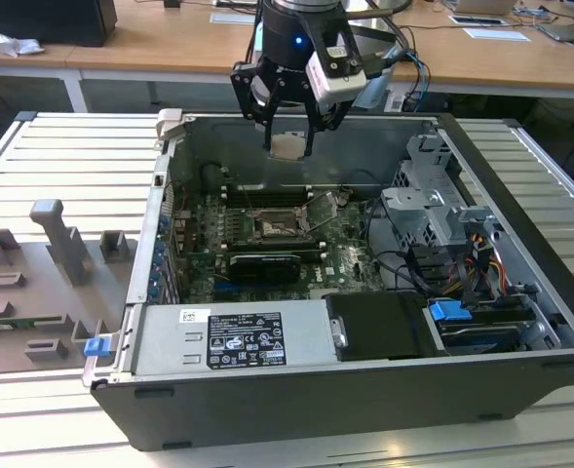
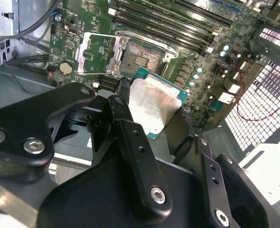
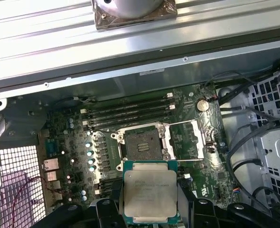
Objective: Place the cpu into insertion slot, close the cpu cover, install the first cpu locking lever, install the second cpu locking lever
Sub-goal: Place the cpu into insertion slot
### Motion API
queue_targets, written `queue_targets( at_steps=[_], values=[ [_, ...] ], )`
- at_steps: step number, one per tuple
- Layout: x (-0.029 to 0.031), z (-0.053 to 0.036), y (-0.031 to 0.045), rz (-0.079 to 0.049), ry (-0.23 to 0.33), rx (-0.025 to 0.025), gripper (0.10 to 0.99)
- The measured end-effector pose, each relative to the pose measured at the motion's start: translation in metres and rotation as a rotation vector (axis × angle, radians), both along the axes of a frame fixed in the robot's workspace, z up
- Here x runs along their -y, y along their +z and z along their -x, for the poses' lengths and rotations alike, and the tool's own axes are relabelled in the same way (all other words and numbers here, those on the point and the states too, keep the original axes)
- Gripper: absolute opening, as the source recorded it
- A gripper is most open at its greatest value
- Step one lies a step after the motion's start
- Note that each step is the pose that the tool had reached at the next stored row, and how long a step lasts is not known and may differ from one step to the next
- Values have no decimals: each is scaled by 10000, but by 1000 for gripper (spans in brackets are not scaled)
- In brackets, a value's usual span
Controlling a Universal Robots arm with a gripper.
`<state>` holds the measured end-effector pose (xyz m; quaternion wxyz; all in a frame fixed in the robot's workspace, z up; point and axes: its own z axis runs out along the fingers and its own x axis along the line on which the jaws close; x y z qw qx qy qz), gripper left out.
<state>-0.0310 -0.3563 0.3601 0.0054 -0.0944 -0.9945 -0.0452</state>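
Hand [image 2: 154,102] clamped on the cpu [image 3: 149,192], well above the open insertion slot [image 3: 142,145]; I'd square its edges and keep it level.

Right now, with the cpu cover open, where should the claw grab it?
On the cpu cover, probably the free rail farthest from the insertion slot, approached from above: it's a thin cut-out frame, lying open on its slot-side hinge.

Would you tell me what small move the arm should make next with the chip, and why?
Probably lower the gripper toward the open socket: it holds the chip well above the board, and the cover is swung open.
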Motion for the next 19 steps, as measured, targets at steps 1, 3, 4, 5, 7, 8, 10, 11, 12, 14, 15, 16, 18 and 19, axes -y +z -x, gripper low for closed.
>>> queue_targets(
  at_steps=[1,3,4,5,7,8,10,11,12,14,15,16,18,19],
  values=[
    [0,0,0,1,-13,-1,537],
    [0,0,-1,0,-106,0,537],
    [0,0,-2,-1,-150,0,537],
    [0,0,-2,-1,-203,0,537],
    [0,0,-2,-1,-313,0,537],
    [0,0,-2,-1,-355,0,537],
    [0,0,-2,0,-469,0,537],
    [0,0,-2,-1,-538,1,537],
    [0,0,-2,-1,-638,0,537],
    [0,0,-2,-1,-741,0,537],
    [0,0,-2,-1,-794,0,537],
    [0,0,-2,-1,-848,0,537],
    [0,0,-2,-1,-968,0,537],
    [0,0,-2,0,-1009,0,537]
  ],
)
